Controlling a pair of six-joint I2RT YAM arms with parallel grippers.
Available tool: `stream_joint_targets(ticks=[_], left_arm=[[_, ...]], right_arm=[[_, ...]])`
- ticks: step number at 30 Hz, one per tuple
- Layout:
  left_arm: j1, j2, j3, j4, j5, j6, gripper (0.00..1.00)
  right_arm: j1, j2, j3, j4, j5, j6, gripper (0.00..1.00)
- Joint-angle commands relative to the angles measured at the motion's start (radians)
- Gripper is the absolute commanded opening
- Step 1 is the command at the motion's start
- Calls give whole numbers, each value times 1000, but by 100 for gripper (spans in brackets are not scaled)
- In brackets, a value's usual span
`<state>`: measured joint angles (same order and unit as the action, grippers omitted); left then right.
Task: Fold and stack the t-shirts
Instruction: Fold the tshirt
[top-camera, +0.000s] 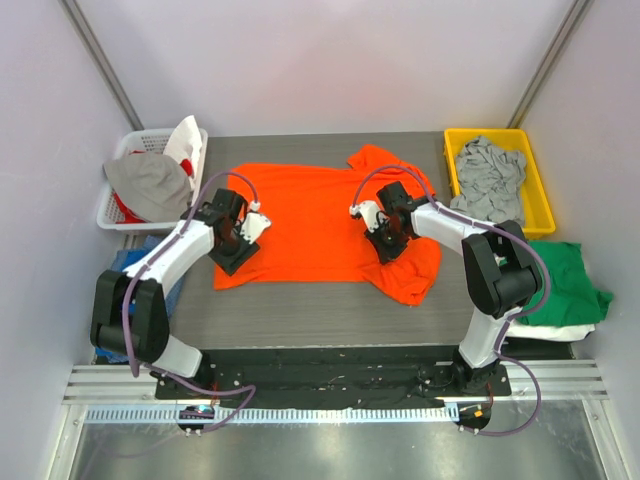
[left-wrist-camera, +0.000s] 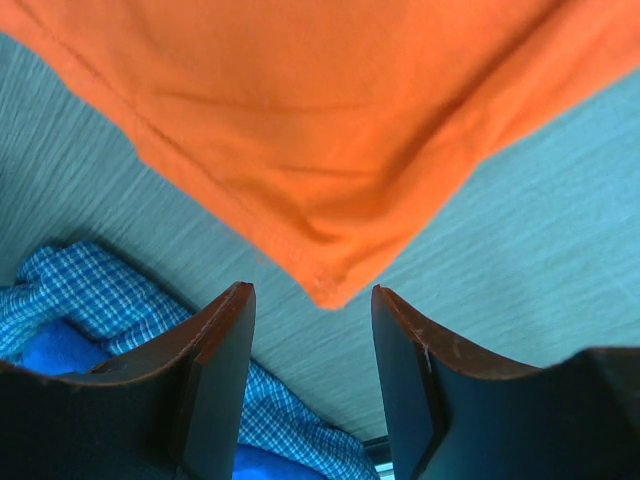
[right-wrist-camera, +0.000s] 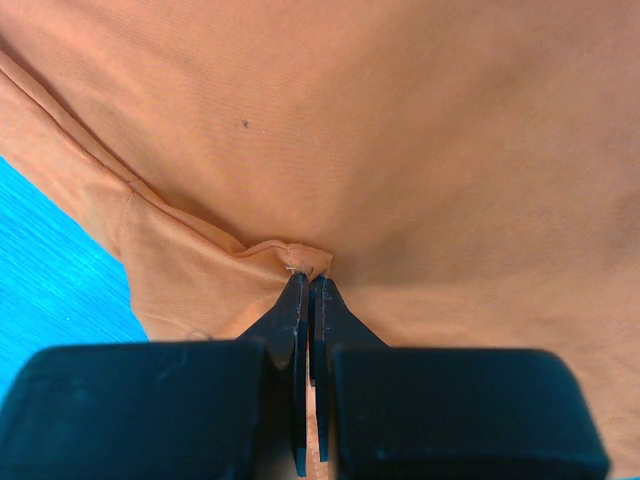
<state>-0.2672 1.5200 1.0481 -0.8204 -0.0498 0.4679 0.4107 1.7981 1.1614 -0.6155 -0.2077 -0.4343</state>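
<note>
Crosswise, orange t-shirt (top-camera: 312, 222), hem leftward

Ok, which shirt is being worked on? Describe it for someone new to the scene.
Look at the grey table between the white basket and the yellow bin. The orange t-shirt lies spread across its middle. It is the only bright orange cloth; the grey shirt and green shirt lie off to the right.

Grey table (top-camera: 300, 310) w/ orange t-shirt (top-camera: 310, 225) spread across its middle, rt side bunched.
</note>
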Motion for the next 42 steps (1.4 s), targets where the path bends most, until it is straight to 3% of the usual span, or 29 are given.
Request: stream_joint_targets(ticks=[1, 13, 32, 38, 42], left_arm=[[-1, -84, -49, -51, 28, 49, 55], [0, -98, -227, 50, 30, 90, 55], [22, -5, -217, 144, 1, 109, 53], [40, 48, -203, 165, 5, 117, 46], [43, 69, -198, 165, 11, 120, 28]], right_arm=[[7, -9, -5, 16, -2, 5, 1], [5, -20, -17, 17, -2, 3, 1], [7, -19, -20, 14, -9, 2, 1], [7, -20, -25, 11, -10, 2, 1], [7, -17, -23, 11, -10, 2, 1]])
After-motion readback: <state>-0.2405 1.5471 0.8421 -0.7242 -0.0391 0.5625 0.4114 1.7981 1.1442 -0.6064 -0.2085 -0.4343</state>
